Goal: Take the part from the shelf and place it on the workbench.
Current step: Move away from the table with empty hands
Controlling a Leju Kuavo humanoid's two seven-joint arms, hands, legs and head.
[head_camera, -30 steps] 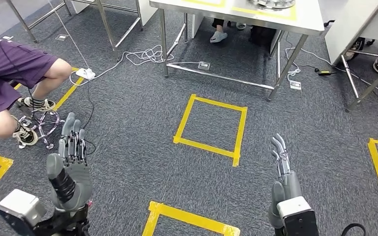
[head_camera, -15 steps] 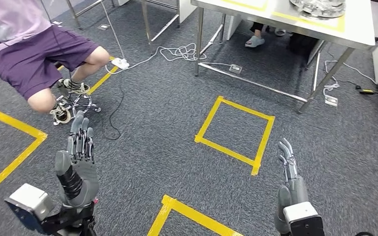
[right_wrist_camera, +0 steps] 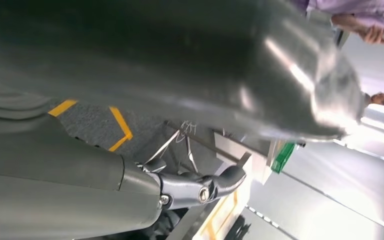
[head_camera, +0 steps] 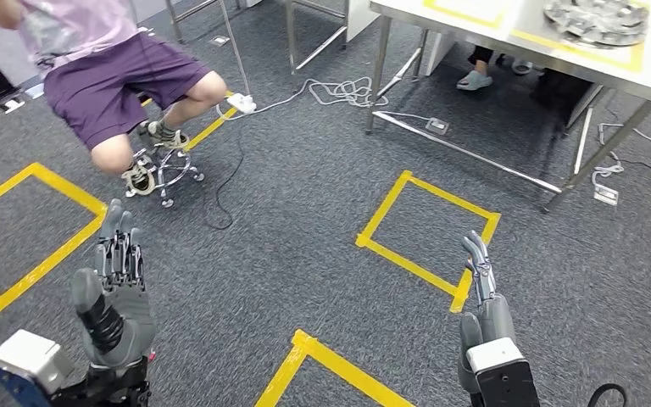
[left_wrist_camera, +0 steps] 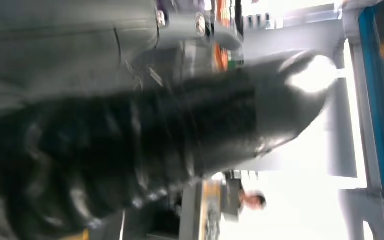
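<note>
Judging from the empty hands, the task stands at its opening step: the shelf is yet to be reached, and nothing has been picked up. The robot's left hand (head_camera: 119, 292) is held low over the dark grey carpet (head_camera: 288, 254), fingers straight and together, thumb apart, with nothing in its grasp; the robot's right hand (head_camera: 485, 297) is likewise extended and empty, above a corner of the square of yellow floor tape (head_camera: 390, 208). No shelf can be made out in the head view, and where the part to be fetched lies cannot be told. A white metal-legged table (head_camera: 492, 34) is seen ahead to the right, bearing a round silvery metal piece (head_camera: 598, 19) inside a yellow outline; whether this is the workbench is uncertain. A seated person in purple shorts (head_camera: 119, 80) is near on the left. The next move is judged to call for turning and walking until the shelf is faced, with the person's stool and the white cable (head_camera: 339, 89) kept clear of.
</note>
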